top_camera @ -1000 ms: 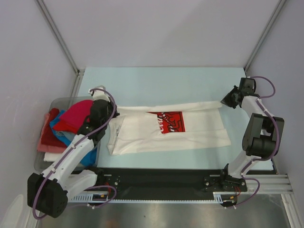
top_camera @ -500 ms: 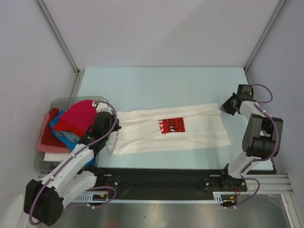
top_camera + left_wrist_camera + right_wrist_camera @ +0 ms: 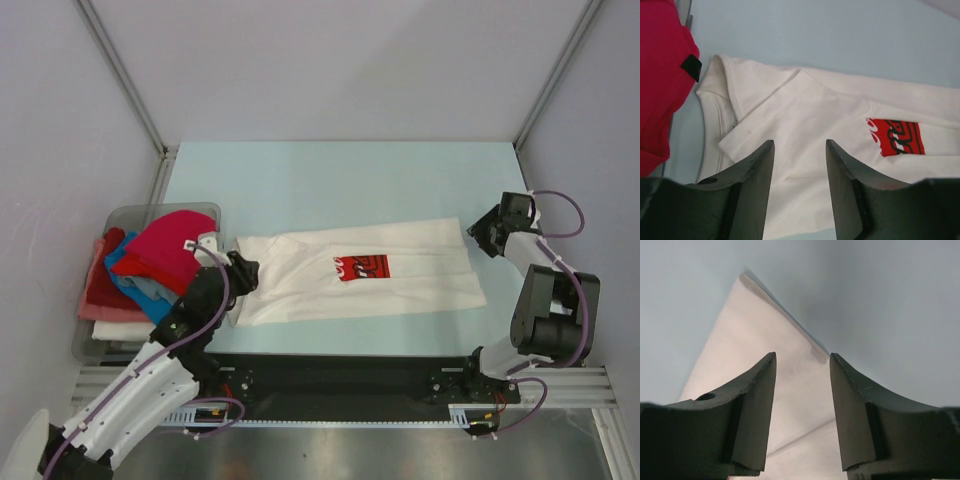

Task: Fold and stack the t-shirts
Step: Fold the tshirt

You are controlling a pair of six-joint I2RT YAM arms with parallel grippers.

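While the white t-shirt (image 3: 400, 283) lies flat (print up), left tool (image 3: 799, 145) and right tool (image 3: 802, 356) gape empty above it.

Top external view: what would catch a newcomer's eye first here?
The white t-shirt with its red chest print, laid long across the middle of the table. Next, the heap of magenta-red, blue and pink tees in the grey bin at the left edge. The left gripper and right gripper hang open at the shirt's two ends.
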